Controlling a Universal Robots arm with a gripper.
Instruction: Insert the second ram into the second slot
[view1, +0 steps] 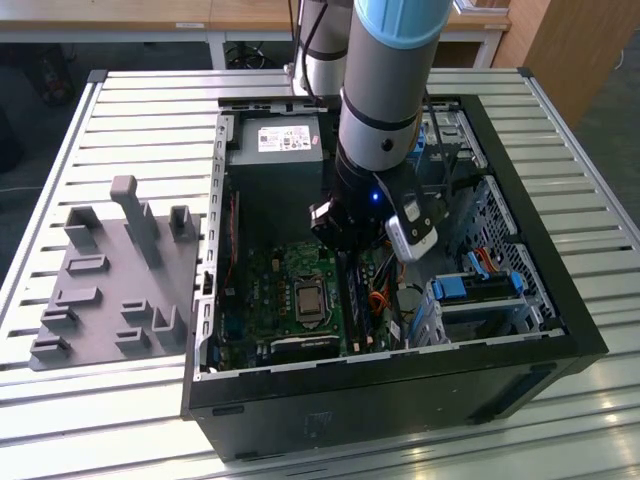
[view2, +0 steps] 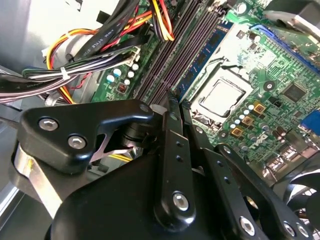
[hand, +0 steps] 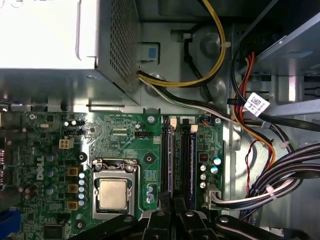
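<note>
Reading the first wrist view: the gripper (hand: 173, 206) sits right over the memory slots (hand: 179, 150). Its fingers (hand: 162, 222) are drawn almost together, with just a sliver between them. The second ram (hand: 170, 160), a blue board on edge, stands in the second slot from the CPU socket (view1: 308, 300). Its near end runs straight into that sliver. I judge the fingers clamped on that end, though the contact itself is hidden under the tips. How deep the stick sits in its slot, I can't tell.

Key relation, exterior view: the slots lie at 3 o'clock of the socket. The stick's long axis runs 12 to 6, with the power supply (view1: 275, 140) off toward 12. The finger gap lines up with that axis, so I see no sideways offset. The stick is directly under the arm, not beside it.

Another bluish edge (hand: 192, 155) stands further from the socket, apart from the fingers; I take it for a stick already seated. The cable bundle (view2: 85, 70) lies near the slots, clear of the fingers.
</note>
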